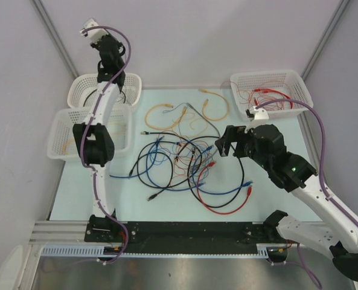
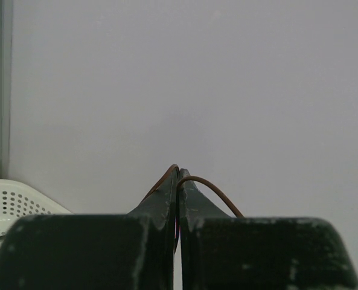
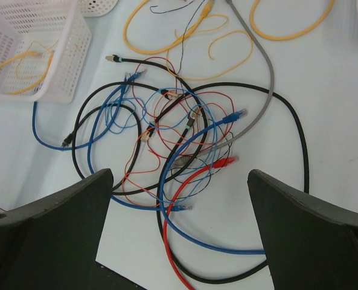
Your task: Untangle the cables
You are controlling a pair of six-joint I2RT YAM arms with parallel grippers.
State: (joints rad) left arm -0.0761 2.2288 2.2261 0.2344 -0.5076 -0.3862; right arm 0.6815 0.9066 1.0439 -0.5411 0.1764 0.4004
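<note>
The cables lie in a tangle of black, blue, red and thin orange wires on the pale mat; the right wrist view shows the same cables. My right gripper hovers open just right of the tangle. In its own view the right gripper has its jaws wide apart over a red cable and a blue one, holding nothing. My left gripper is raised high at the back left, above the baskets. Up close, the left gripper is shut on a thin brown wire that loops over its tips.
Two white baskets stand at the left, the nearer one holding yellow wire. A third basket at the back right holds red wires. Loose yellow cables and a grey one lie behind the tangle.
</note>
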